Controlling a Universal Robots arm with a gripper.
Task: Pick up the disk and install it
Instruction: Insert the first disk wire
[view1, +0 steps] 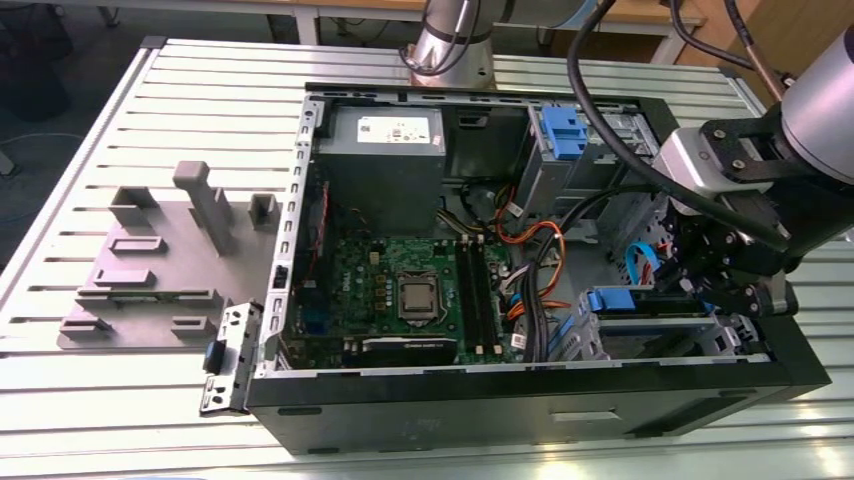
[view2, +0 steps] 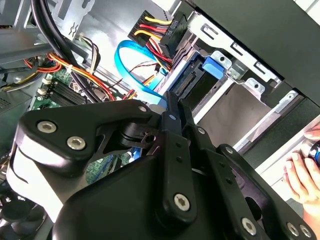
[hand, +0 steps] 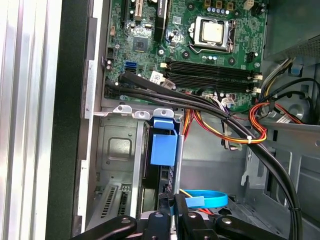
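The disk (hand: 164, 146) stands edge-on in the metal drive cage (hand: 117, 150) at the corner of the open computer case (view1: 534, 400), its blue carrier handle toward the motherboard. In the exterior view the disk (view1: 625, 300) sits in the cage near the case's lower right. The disk's connector end (view2: 190, 82) and blue bracket face the gripper in the second wrist view. My gripper (hand: 170, 201) reaches down into the case, its black fingers (view2: 172, 117) drawn close together on the disk's connector end. The gripper (view1: 703, 275) hangs over the right end of the cage.
Black, orange and red cables (hand: 240, 130) and a blue data cable (view2: 132, 65) run close by the cage. The motherboard (view1: 407, 290) and grey power-supply box (view1: 380, 150) fill the case. Another blue carrier (view1: 561, 130) sits in the upper bay. A person's hand (view2: 300, 175) is outside the case.
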